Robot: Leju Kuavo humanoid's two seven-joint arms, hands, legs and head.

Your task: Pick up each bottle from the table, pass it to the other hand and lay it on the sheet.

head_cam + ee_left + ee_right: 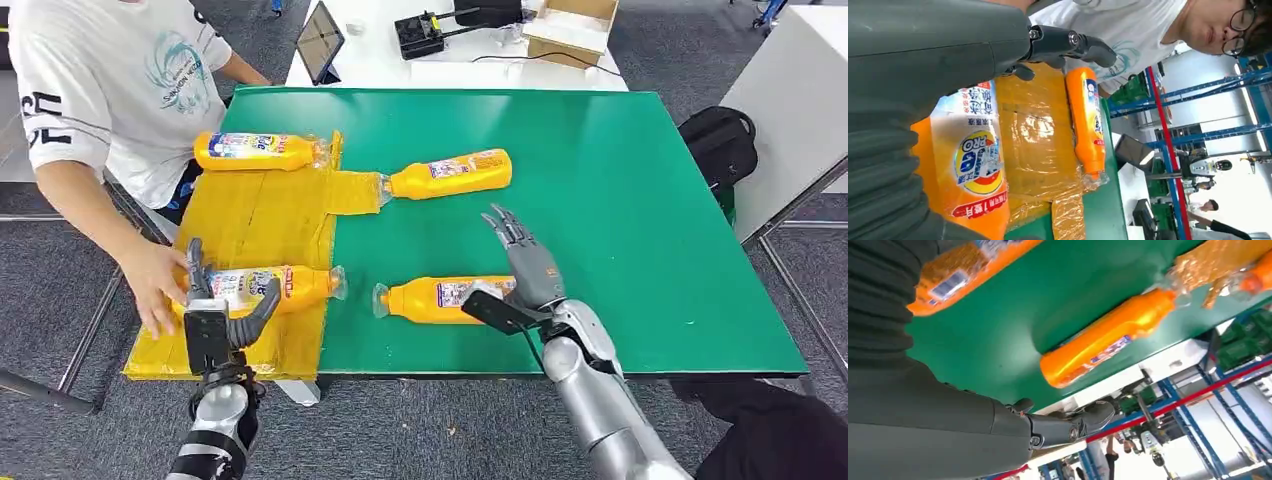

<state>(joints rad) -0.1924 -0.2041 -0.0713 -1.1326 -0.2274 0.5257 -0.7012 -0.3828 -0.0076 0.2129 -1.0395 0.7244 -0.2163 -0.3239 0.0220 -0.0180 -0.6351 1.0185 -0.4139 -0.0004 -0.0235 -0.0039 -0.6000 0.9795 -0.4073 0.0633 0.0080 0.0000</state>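
Observation:
Four orange bottles lie flat. One bottle point(260, 152) point(1087, 120) rests at the far end of the yellow sheet point(255, 220) point(1038, 135). A second bottle point(285, 287) point(968, 160) lies on the sheet's near part, under my left hand point(222, 312) point(938, 50), whose fingers point(1073, 42) stretch straight over it with the thumb spread, not wrapped around it. A third bottle point(450, 175) point(1103, 342) lies on the green table point(620, 200), its neck on a sheet strip. The fourth bottle point(440, 298) point(958, 275) lies near the front edge, with my right hand point(525, 265) point(948, 430) just above its base, fingers extended.
A person in a white shirt point(110, 80) stands at the table's left, one hand point(155, 285) on the sheet beside my left hand. A tablet point(320, 40), a black device point(420, 35) and a cardboard box point(570, 28) sit on the white table behind. A black bag point(718, 140) lies at the right.

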